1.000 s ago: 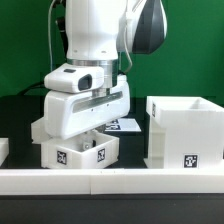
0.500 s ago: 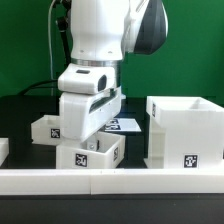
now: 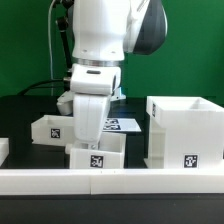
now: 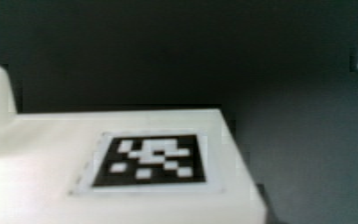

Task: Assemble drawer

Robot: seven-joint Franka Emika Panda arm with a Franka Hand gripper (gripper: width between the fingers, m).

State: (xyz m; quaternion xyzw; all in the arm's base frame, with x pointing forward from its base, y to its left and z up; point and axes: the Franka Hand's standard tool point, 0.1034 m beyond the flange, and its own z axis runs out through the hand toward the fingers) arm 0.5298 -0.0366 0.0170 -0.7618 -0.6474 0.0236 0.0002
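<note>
In the exterior view a small white drawer tray (image 3: 97, 160) with a black-and-white tag on its front stands on the black table just behind the front rail. My gripper (image 3: 92, 140) reaches down into it from above and is shut on its wall; the fingertips are hidden by the hand and the tray. A second small tray (image 3: 48, 129) stands behind it on the exterior view's left. The tall boxy casing (image 3: 186, 132) stands open-topped on the right. The wrist view shows the held tray's tagged white face (image 4: 153, 160) close up over dark table.
A low white border rail (image 3: 130, 182) runs along the front of the table. The marker board (image 3: 124, 125) lies flat behind the gripper, between the trays and the casing. A green wall is at the back.
The gripper has turned, carrying the tray with it. The tray showed two tagged faces before and now faces front, closer to the casing.
</note>
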